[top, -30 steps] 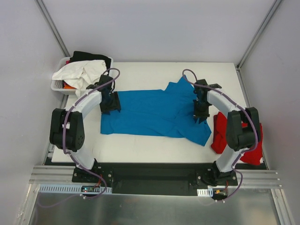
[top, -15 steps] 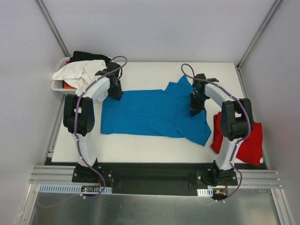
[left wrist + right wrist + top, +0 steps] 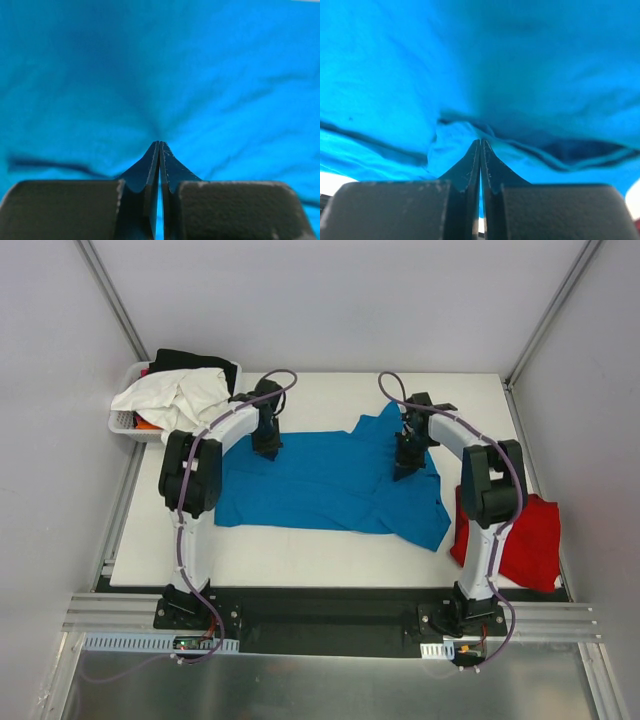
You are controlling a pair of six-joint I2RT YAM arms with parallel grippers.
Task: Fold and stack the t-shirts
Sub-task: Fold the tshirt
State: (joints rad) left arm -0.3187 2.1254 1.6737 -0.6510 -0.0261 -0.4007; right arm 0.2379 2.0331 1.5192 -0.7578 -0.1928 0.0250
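**Overhead and wrist views: count and contents.**

Two t-shirts lie on the white worktop (image 3: 330, 400).
- **Turquoise t-shirt** (image 3: 320, 485): one. It is spread flat across the middle of the worktop, with its long side running left to right. One sleeve points toward the far edge, and a corner reaches toward the near-right corner.
- **Red t-shirt** (image 3: 525, 540): one. It lies in a loose heap at the right edge, near the near-right corner. It is just beside the turquoise t-shirt's near-right corner; whether the two touch cannot be told.

One container stands off the far-left corner of the worktop, a white slotted basket (image 3: 120, 423). It holds several visible items, including:
- a crumpled white cloth (image 3: 175, 395) on top, spilling over the rim
- a black cloth (image 3: 185, 358) behind it, at the far side
- a small orange item (image 3: 147, 423) showing beneath the white cloth, too hidden to identify

Two arms reach in from the near edge, one gripper each.
- **Left gripper** (image 3: 266, 445): it is down on the far edge of the turquoise t-shirt, left of centre. In the left wrist view its fingers (image 3: 150, 170) are pressed together. The tips are nipped on the fabric, and creases run out from that point.
- **Right gripper** (image 3: 404, 468): it is down on the right part of the same shirt, just near of the far-pointing sleeve. In the right wrist view its fingers (image 3: 470, 170) are likewise pressed together, with a small puckered fold of turquoise cloth caught at the tips.
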